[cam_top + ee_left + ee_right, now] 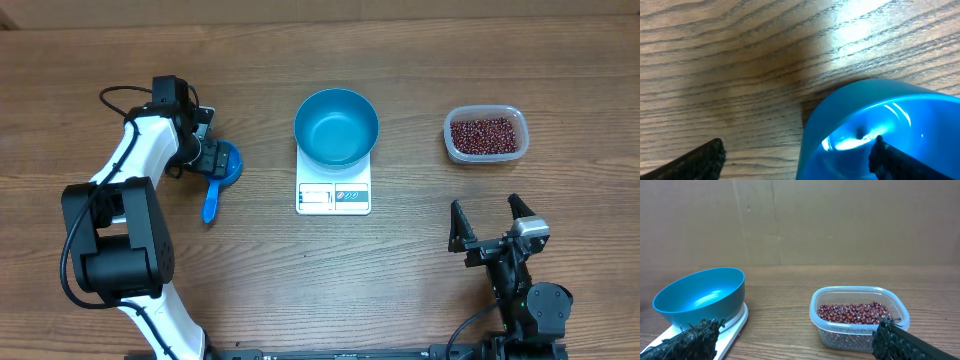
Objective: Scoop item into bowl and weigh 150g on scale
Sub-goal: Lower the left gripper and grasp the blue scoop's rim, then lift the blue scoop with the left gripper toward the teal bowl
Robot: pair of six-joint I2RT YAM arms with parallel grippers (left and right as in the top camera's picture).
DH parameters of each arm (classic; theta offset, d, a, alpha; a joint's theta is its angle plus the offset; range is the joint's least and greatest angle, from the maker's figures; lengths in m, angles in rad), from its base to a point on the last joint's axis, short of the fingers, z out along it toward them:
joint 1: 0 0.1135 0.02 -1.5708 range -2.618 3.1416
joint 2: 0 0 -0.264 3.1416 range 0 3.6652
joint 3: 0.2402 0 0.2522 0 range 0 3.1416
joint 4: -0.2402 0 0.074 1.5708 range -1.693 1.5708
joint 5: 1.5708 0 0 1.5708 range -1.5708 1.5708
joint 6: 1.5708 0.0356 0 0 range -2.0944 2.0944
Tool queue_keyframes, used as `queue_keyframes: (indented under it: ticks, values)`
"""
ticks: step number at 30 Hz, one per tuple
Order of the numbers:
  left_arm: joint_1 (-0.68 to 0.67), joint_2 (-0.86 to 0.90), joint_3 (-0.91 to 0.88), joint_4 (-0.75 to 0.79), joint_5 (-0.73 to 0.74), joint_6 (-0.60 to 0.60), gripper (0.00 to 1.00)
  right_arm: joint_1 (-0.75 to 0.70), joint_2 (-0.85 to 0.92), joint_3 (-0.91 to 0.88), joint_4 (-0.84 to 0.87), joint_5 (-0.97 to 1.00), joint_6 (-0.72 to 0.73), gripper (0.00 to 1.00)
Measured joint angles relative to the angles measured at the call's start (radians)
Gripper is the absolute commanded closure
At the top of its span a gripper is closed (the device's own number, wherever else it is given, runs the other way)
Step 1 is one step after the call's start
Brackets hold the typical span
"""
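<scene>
While the blue bowl (336, 125) sits on the white scale (333, 197) mid-tabletop (400, 290), the red-brown beans (486, 134) lie in a clear plastic tub (449, 148) well to the right. The left end effector (797, 150) straddles the blue scoop (222, 165) with jaws wide, one finger (890, 160) inside its cup and the other outside, clear of the wall. The right end effector (486, 207) gapes wide, holding nothing.
</scene>
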Motion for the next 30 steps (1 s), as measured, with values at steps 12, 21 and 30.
queue_keyframes:
  ticks: [12, 21, 30]
  values:
    - [0.000, 0.000, 0.000, 0.008, 0.000, -0.004, 0.85, 0.000, 0.000, 0.000, 0.000, 0.000, 0.000, 0.00]
    - [0.000, 0.000, 0.000, 0.011, 0.004, -0.006, 0.96, 0.000, 0.000, 0.000, 0.000, 0.000, 0.000, 0.00]
    - [0.000, 0.000, 0.039, -0.050, 0.015, -0.036, 0.96, 0.000, 0.000, 0.000, -0.001, 0.000, 0.000, 0.00]
